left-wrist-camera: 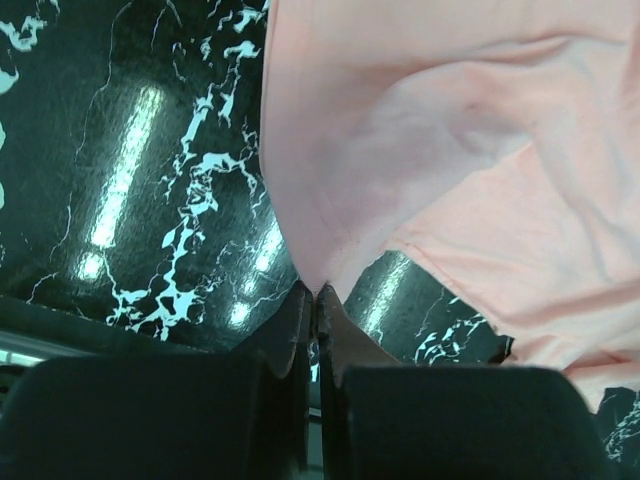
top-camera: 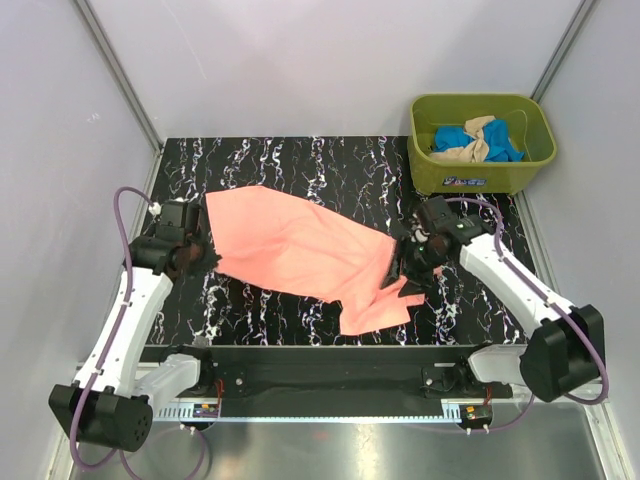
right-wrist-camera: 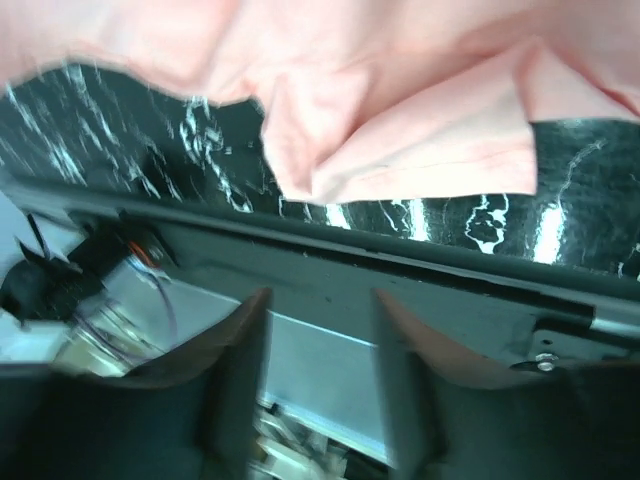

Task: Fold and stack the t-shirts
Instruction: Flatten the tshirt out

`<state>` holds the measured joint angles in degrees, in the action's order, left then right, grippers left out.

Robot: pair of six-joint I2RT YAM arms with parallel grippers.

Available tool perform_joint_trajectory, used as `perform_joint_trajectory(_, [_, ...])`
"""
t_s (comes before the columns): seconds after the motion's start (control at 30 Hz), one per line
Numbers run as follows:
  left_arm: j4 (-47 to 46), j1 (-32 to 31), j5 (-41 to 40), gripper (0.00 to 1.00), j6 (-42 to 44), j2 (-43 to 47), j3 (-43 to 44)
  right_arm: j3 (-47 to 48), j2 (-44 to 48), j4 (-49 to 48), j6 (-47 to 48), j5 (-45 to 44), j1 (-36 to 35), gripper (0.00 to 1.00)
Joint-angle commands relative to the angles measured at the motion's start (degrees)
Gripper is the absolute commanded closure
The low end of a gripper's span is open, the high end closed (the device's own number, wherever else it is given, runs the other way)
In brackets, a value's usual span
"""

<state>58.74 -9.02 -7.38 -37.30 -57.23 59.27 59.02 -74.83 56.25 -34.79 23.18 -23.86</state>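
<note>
My left tool (left-wrist-camera: 316, 300) is clamped tight on an edge of the salmon-pink t-shirt (top-camera: 290, 245), with the cloth pinched to a point between its jaws. My right tool (right-wrist-camera: 320, 305) stands wide with nothing between its fingers, just at the shirt's right-hand end.

Under both is a glossy black desk (top-camera: 300, 160) veined with white like marble. Pale grey walls (top-camera: 300, 60) close it in on three sides.

The shirt lies crumpled on the desk, and its long axis runs diagonally. It goes from the far left, beside my left tool, down to the near right. There a loose flap spreads close to the desk's front edge, and the cloth is folded over itself.

Bare desk shows along the far side and at the near left. At the far right corner sits an olive-green tub (top-camera: 500, 172), well apart from the shirt. It holds a blue t-shirt (top-camera: 450, 135) and a beige t-shirt (top-camera: 478, 128) bundled together.
</note>
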Motion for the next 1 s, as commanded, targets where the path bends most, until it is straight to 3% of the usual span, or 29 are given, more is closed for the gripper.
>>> perform_joint_trajectory(0.0, [-2.31,0.05,-0.10,1.00,1.09,1.24,-1.34,-3.64,1.79,-0.61,-5.62,-6.47,2.06,0.54])
perform_joint_trajectory(0.03, [-2.75,0.05,0.25,1.00,1.17,1.33,-1.61,-6.35,1.62,-2.88,-6.34,-6.31,2.06,0.61])
perform_joint_trajectory(0.13, [-3.10,0.05,1.22,1.00,1.61,1.16,-1.96,-11.01,1.00,-5.44,-8.10,-9.80,2.06,0.62])
perform_joint_trajectory(0.27, [-3.54,0.05,2.45,1.00,2.05,0.37,-2.31,-16.39,3.19,-9.04,-8.19,-14.13,3.99,0.48])
perform_joint_trajectory(0.43, [-4.25,0.05,3.25,1.00,2.84,0.37,-3.45,-20.17,0.13,-12.20,-6.35,-14.83,7.24,0.47])
perform_joint_trajectory(0.6, [-4.77,0.05,4.30,1.00,3.11,-0.34,-3.54,-20.18,-2.16,-16.26,-4.33,-14.48,7.25,0.58])
perform_joint_trajectory(0.97, [-4.94,2.24,3.32,1.00,2.23,-0.69,-1.87,-17.28,-7.79,-15.82,-7.22,-13.34,7.16,0.58])
